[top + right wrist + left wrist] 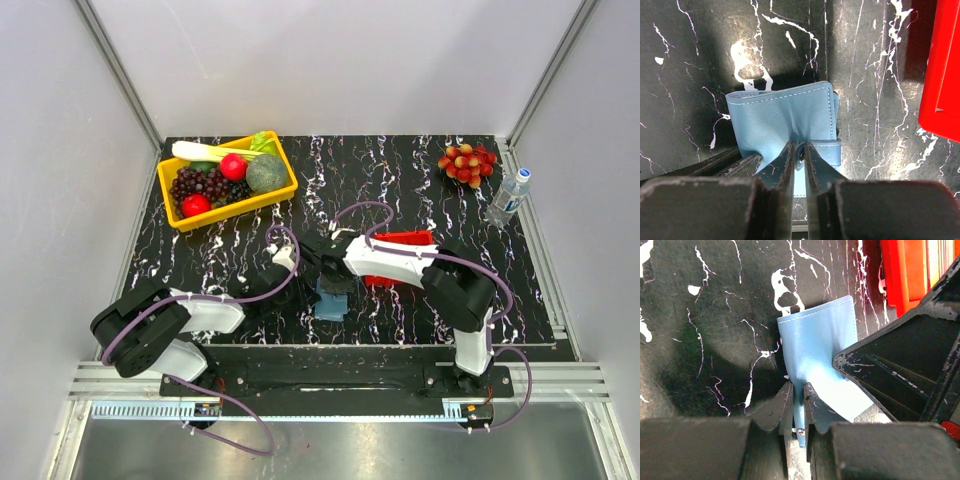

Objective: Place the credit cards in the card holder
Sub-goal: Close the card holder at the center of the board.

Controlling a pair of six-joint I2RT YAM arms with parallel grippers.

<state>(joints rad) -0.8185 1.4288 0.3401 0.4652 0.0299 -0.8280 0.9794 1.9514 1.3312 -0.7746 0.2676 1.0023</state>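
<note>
The steel-blue card holder [330,302] lies on the black marbled table between the two arms. In the left wrist view, my left gripper [798,390] is shut on the near edge of the card holder [815,350]. From the other side, my right gripper [801,147] has its jaws almost together, with a fold of the card holder [780,117] by its little flap [832,150] pinched between the tips, and the leather puckers there. The right gripper's black fingers [900,355] rest over the pouch's right part. From above, both grippers [305,278] [330,272] meet over it. The credit cards are partly in view in the red tray.
A red tray [405,240] [942,75] [905,270] sits just right of the card holder under the right arm. A yellow basket [228,205] of fruit and vegetables stands at the back left. A red fruit cluster [467,165] and a water bottle [508,195] are at the back right.
</note>
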